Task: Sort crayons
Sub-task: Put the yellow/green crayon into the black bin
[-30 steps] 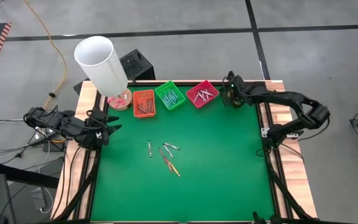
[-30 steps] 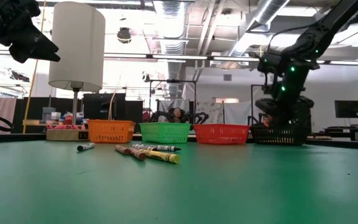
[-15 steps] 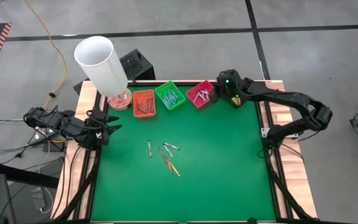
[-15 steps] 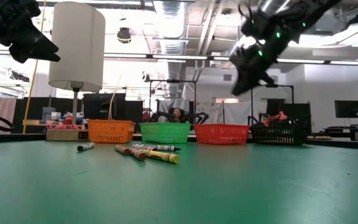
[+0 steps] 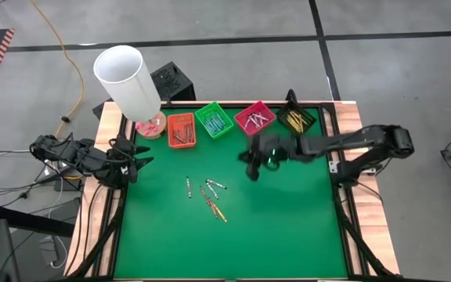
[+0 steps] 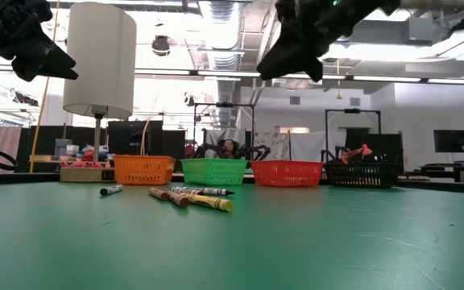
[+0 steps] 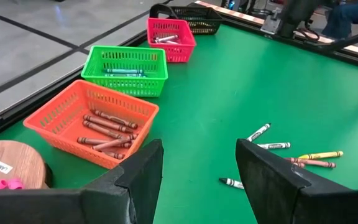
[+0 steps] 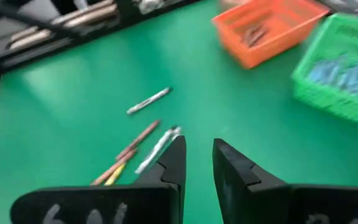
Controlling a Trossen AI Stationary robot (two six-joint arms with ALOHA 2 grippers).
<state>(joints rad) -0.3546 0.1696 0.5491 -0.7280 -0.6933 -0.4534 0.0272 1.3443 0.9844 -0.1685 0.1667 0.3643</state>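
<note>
- Now, from above, the right gripper (image 5: 250,166) has left the black tray (image 5: 296,120) at the table's far right corner and hangs over open mat, heading toward the loose crayons (image 5: 208,194) lying mid-table; I judge one drop-off is finished and the next pick is starting.
- Four trays line the far edge: orange tray (image 5: 182,129) with brownish sticks, green tray (image 5: 214,120) with bluish ones, pink tray (image 5: 255,117) with pale ones, and the black tray with yellow ones.
- The left gripper (image 5: 137,159) waits at the table's left edge, beside the lamp (image 5: 127,81).
- At table height, the right gripper (image 6: 290,50) is high above the trays, well clear of the crayons (image 6: 190,196) in front of them.
- Past the left wrist, its fingers (image 7: 143,174) stand wide apart with nothing between; the orange tray (image 7: 92,121) holds brown crayons, the green tray (image 7: 127,70) blue-green ones.
- Past the right wrist, its fingers (image 8: 174,163) are parted by a narrow gap and carry nothing; the crayons (image 8: 142,146) lie just ahead.
</note>
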